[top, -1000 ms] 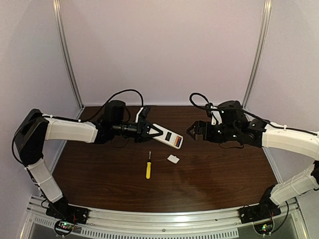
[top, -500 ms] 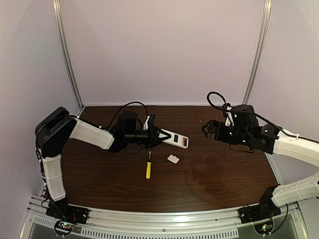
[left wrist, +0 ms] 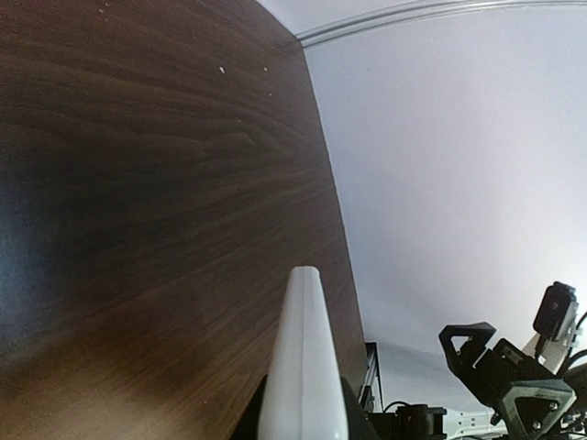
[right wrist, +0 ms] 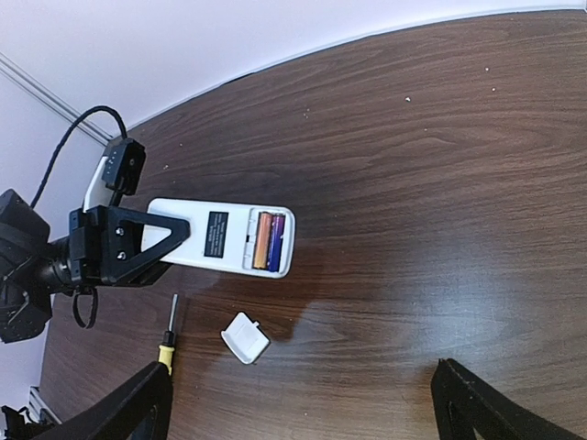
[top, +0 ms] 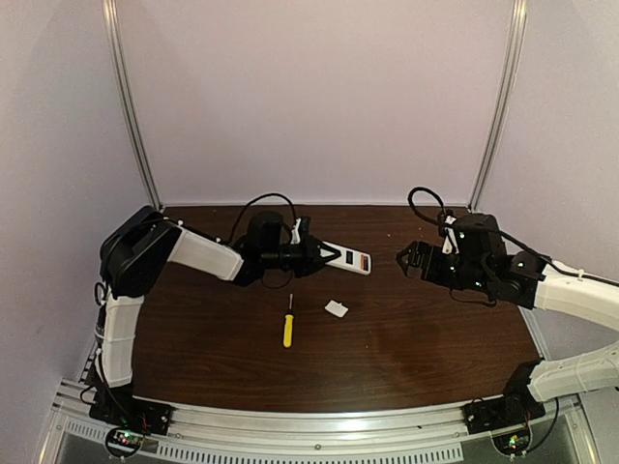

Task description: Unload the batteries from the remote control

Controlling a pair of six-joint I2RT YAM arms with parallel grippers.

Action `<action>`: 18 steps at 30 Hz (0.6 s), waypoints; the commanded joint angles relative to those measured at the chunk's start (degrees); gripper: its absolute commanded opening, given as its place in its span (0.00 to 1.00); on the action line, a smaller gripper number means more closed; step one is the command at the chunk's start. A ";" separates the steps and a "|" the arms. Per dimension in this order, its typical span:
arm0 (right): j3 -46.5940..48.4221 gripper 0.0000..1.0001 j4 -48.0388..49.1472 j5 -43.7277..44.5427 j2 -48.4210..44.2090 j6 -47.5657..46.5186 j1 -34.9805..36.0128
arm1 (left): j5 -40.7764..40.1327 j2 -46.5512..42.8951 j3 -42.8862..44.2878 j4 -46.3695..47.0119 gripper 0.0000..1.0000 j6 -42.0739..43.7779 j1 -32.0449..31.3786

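The left gripper (top: 311,255) is clenched on one end of the flat white rectangular remote control (right wrist: 220,236), over the dark wooden tabletop (top: 416,338). Two thin batteries (right wrist: 268,241), orange and blue-purple, lie in its open compartment. The right gripper (top: 406,259) is released, near the remote but apart from it.

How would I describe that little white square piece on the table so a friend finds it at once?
On the dark wooden table, find the white remote held by the left claw. Just in front of it, toward the arms' bases, the white square piece lies flat beside the yellow-handled screwdriver. It is the only loose white thing, far smaller than the remote.
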 commanded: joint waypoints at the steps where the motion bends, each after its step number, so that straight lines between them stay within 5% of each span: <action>1: -0.88 1.00 1.13 0.09 -0.30 0.20 -0.48 | -0.53 3.10 3.61 -0.82 0.00 2.31 2.75; 9: -0.93 1.00 1.57 -0.07 0.02 -0.26 -0.49 | 0.32 7.01 7.92 -6.35 0.03 6.13 5.17; 18: -0.49 1.00 1.48 -0.25 0.70 -0.72 -0.57 | 0.61 7.57 7.56 -8.60 0.19 8.44 6.81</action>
